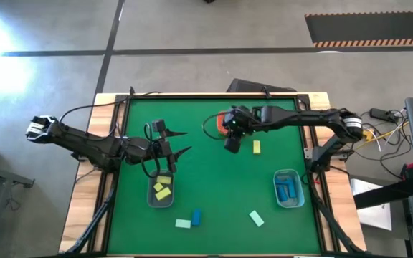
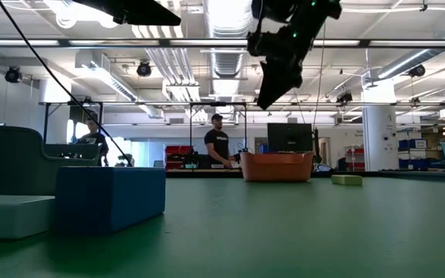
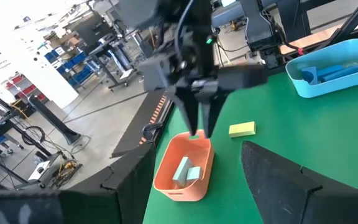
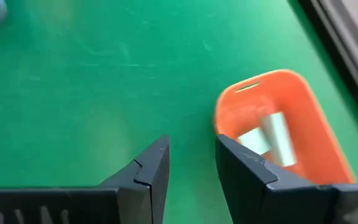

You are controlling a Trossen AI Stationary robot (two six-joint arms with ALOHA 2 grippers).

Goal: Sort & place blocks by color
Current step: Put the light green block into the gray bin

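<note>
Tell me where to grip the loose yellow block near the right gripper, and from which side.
Grip the yellow block across its two long sides at mid-length, coming straight down from above. It lies flat on the green mat with nothing touching it. The right gripper, beside it, is probably best placed.

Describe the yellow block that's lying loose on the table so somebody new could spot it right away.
Start at the orange tray near the far edge of the green table, where the right tool hangs. The yellow block lies on bare mat just beside that tool. It is the only yellow one outside a bin.
</note>
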